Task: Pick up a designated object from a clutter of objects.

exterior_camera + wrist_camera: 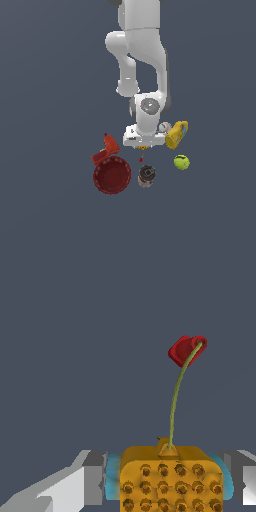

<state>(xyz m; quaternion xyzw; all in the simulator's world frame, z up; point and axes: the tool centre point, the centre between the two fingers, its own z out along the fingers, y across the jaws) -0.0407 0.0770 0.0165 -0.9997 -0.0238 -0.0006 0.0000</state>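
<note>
The designated object, a small orange-yellow block with dark speckles and bluish edges, sits between my gripper's grey fingers, which press on its two sides. A thin green stem runs from its top to a small red piece. In the exterior view my gripper points down in the middle of the clutter of objects, and only a sliver of the orange block shows under the hand. I cannot tell whether the block rests on the ground.
Around the gripper lie a dark red bowl, a red power drill, a dark-topped can, a tennis ball, a yellow bottle and a white baseball. A tiny red dot shows below the hand.
</note>
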